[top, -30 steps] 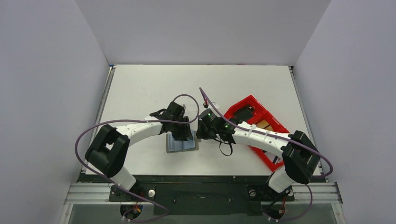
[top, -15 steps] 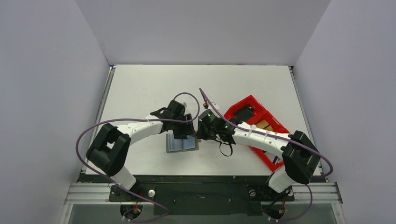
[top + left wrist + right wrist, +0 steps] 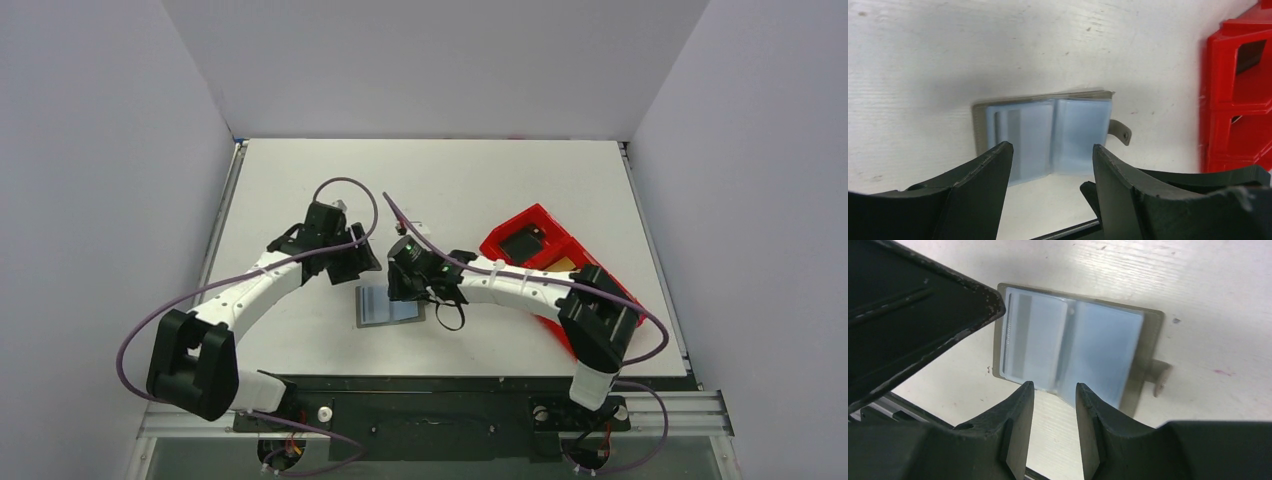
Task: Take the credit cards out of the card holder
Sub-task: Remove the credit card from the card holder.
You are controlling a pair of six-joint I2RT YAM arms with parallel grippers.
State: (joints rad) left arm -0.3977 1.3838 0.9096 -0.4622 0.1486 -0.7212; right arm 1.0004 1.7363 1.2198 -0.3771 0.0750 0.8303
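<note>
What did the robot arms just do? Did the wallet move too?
The left gripper came off the wallet and shifted a little to the left, and its jaws are now wide open and empty. The right gripper slid left to hang over the wallet. The wallet stayed lying open in its place, and the red tray did not move.
</note>
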